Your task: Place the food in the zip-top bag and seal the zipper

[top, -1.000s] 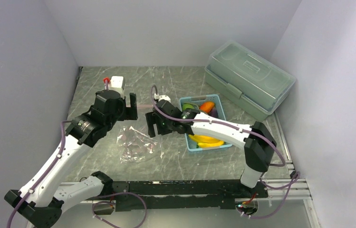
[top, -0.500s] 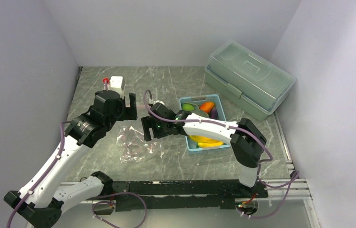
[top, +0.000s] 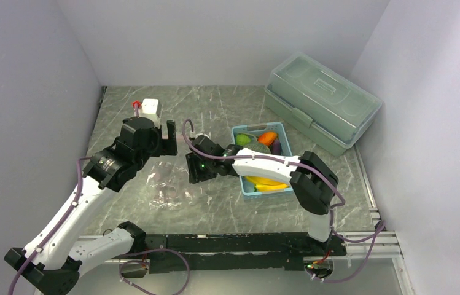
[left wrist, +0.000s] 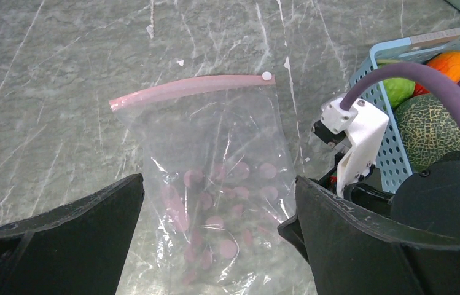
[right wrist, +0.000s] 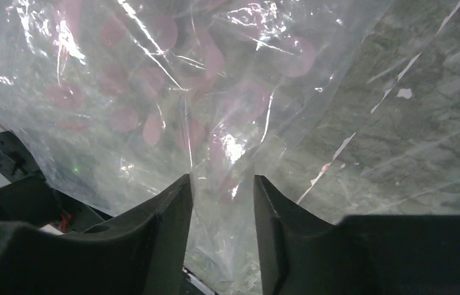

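Right gripper (right wrist: pixel 221 184) is down at the bag's (left wrist: pixel 215 203) right side, fingers a narrow gap apart with clear film in the gap. Left gripper (left wrist: pixel 219 184) hangs above the bag, fingers spread wide, touching nothing. Bag lies flat mid-table, slightly toward the left edge, with its zipper (left wrist: pixel 190 88) toward the far edge. Food we can see sits in the basket (left wrist: pixel 393 160) just right of the bag, toward the right edge: melon (left wrist: pixel 430 123), bananas (top: pixel 267 182), orange piece (left wrist: pixel 454 61), lime fruit (left wrist: pixel 397 91). Box (top: pixel 322 98) sits at the far right corner.
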Tool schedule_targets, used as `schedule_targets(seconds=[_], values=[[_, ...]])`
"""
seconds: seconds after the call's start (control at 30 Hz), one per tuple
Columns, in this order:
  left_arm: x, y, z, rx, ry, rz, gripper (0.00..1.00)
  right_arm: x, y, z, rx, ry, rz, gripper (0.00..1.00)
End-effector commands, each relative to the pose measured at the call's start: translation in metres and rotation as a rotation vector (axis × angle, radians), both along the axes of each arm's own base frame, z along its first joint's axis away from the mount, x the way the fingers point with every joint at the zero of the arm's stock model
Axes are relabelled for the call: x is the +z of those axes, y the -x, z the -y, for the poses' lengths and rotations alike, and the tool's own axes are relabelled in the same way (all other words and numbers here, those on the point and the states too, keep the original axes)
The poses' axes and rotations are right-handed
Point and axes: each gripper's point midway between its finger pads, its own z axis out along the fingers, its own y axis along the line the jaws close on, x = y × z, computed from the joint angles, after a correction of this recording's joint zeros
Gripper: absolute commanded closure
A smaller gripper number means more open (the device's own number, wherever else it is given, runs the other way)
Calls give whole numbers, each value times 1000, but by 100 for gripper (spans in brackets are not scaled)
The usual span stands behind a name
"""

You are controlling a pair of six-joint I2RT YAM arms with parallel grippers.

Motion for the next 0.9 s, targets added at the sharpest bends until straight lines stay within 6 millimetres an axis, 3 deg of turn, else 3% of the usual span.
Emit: schedule_targets(seconds=[0.0,0.13,0.17,0.53,0.87], values=[[19,-1,2,0,42,46,1,14,-4,-16,10,-53,24,65],[18,-1,2,1,41,44,1,15,-4,-15,16,-55,36,97],[18,-1,2,3,41,45,1,16,-5,-14,16,-54,40,100],[16,-2,1,12,39,34,1,50,-5,-9,65,-124,152,100],[12,-6,-4,49,32,18,1,76,0,15,129,-126,287,100]])
